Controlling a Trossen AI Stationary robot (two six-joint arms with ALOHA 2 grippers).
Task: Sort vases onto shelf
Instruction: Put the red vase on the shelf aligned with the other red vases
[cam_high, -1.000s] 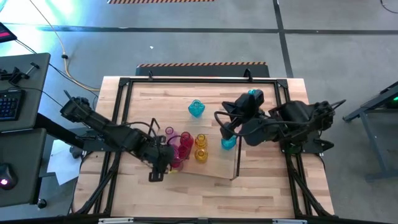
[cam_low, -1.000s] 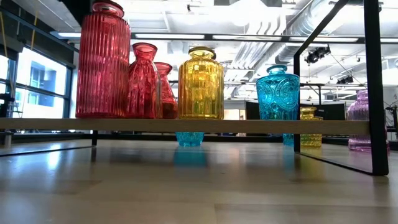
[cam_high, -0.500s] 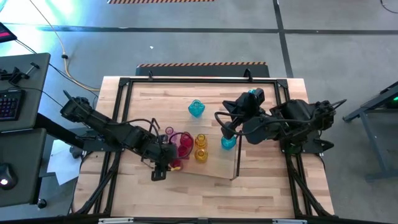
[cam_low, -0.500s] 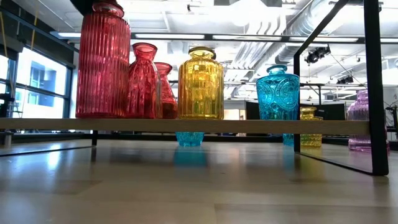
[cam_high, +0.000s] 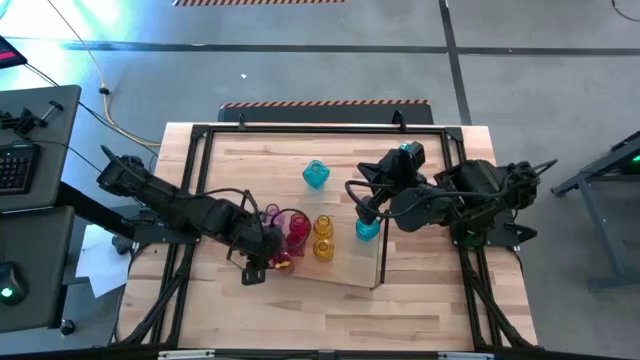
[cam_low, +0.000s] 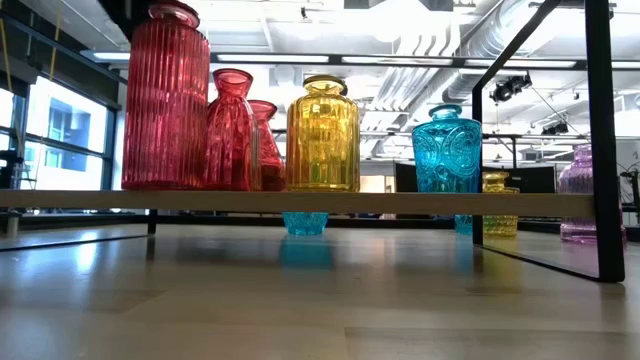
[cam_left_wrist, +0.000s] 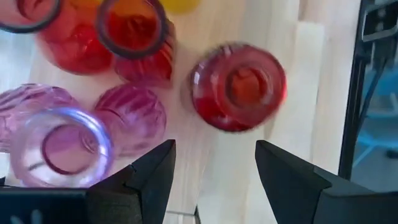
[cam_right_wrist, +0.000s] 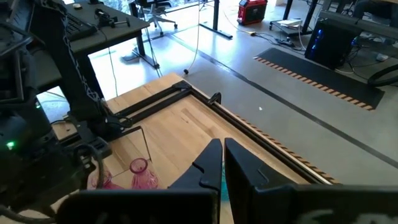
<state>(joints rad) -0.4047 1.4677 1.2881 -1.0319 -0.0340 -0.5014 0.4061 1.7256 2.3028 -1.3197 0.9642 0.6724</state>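
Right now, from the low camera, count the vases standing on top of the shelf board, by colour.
Red vases: 3
Yellow vase: 1
Cyan vase: 1
Total: 5 on the shelf

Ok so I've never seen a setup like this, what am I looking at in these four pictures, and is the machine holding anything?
It is a robot with two dark arms working at a wooden table. One picture looks straight down from above, one looks level across the tabletop, and two come from cameras on the arms' wrists.

On the table stands a low shelf bearing small coloured glass vases: red, yellow and cyan in a row. Another cyan vase stands apart on the wood.

The left gripper hangs open above a cluster of red and pink vases, holding nothing. The right gripper is shut, with nothing visibly between its fingers; it sits over the table's right side, near a cyan vase.
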